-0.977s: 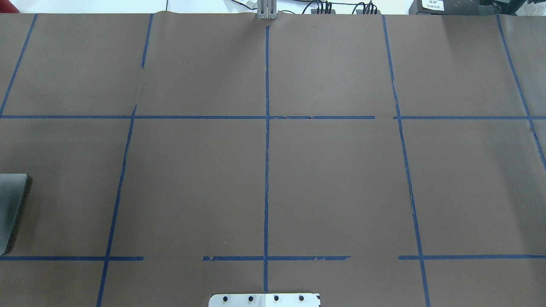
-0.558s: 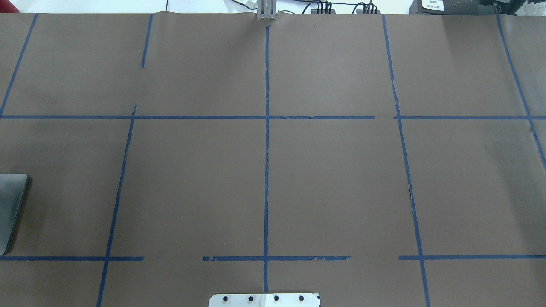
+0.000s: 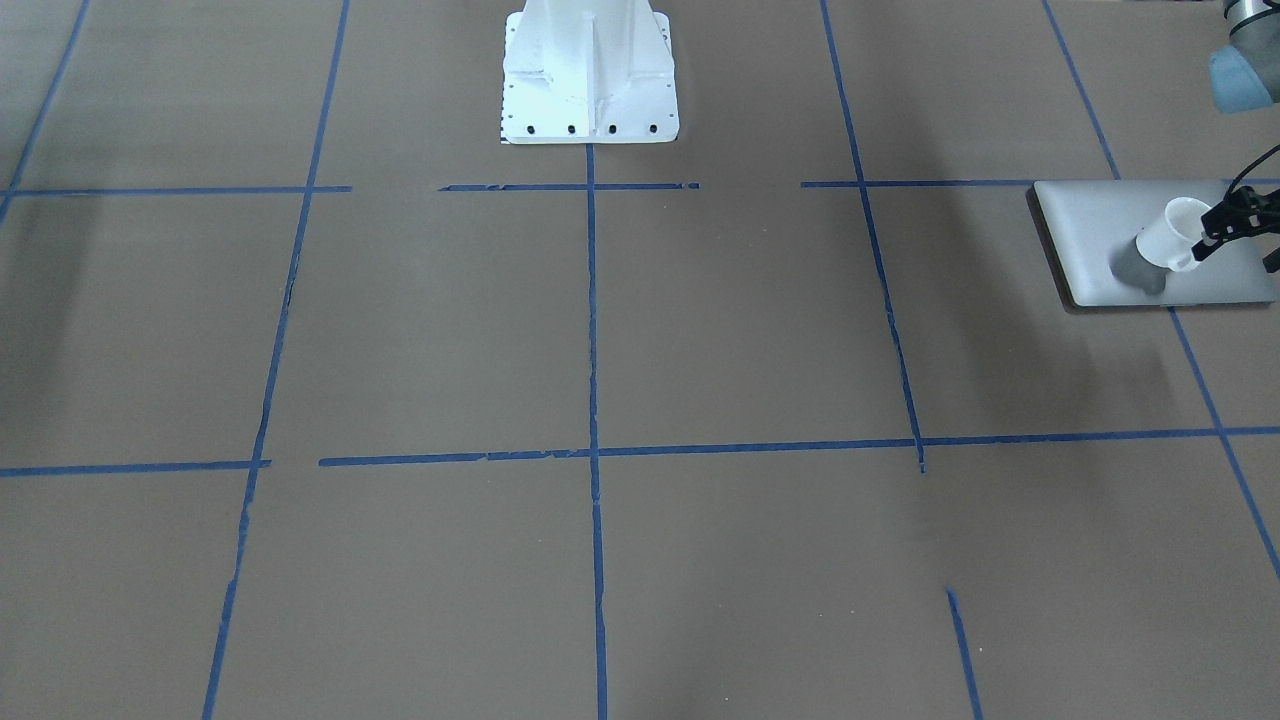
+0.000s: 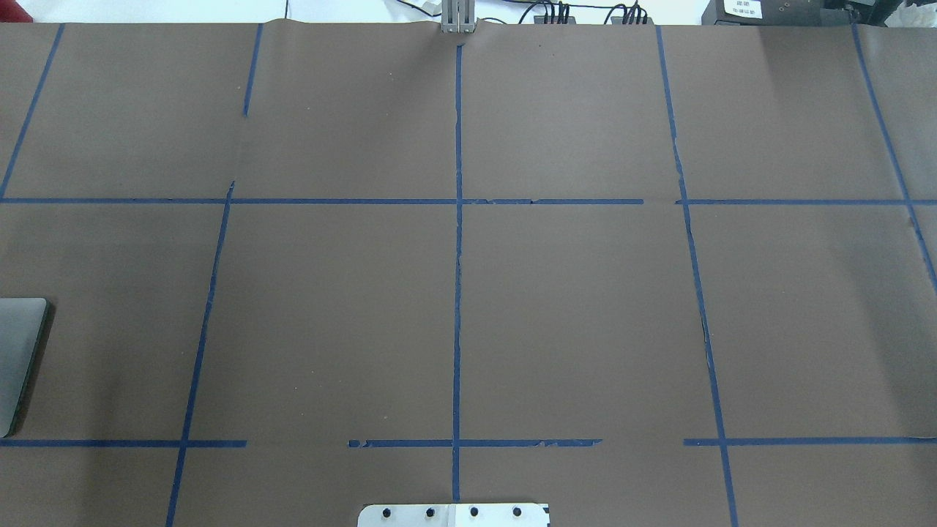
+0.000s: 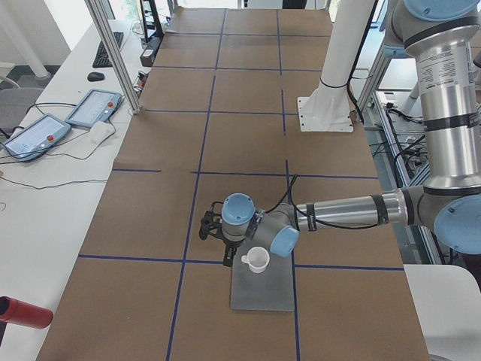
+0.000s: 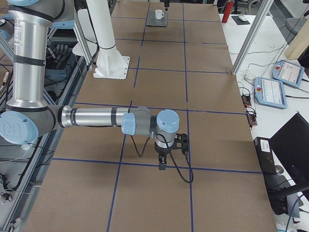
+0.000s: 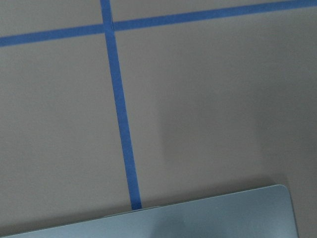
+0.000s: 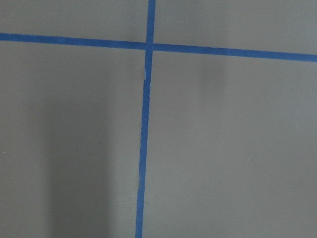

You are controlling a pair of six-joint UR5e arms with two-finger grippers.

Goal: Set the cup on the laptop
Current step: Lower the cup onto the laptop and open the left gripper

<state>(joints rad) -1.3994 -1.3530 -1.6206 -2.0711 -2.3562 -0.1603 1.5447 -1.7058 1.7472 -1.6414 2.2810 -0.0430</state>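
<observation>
The robot's left arm [image 5: 353, 209] holds its silver upper section upright at the base. Its forearm lies low and level over the brown paper-covered counter [image 4: 571, 307], with the blue-capped wrist folded at the edge of the thin silver-grey rectangular laptop [image 3: 1090, 225]. The black two-finger left end effector [image 3: 1212, 232] points down over the lid (the front-facing view cuts part of it off at its right border). Its fingers are wide open. The left wrist camera takes in one rounded corner of the laptop and the blue tape lines [image 4: 457, 293].

Farther right, the right arm [image 6: 91, 117] has much the same shape: upright upper section, level forearm, wrist bent downward. The right end effector [image 6: 163, 162] hangs over a blue tape line. It shows in the side view alone, and its fingers are wide open too.

The overhead view is unchanged from a moment ago: the same dark sliver of laptop lies at the left edge, in the same place.

The small white cup [image 3: 1168, 236], with its flared rim and loop handle, stands upright on the laptop's lid, its shadow falling beside its base. The left end effector is just beside the cup on the handle side; I cannot tell whether the fingers touch it. The cup is well apart from the right end effector, toward the counter's opposite end.
</observation>
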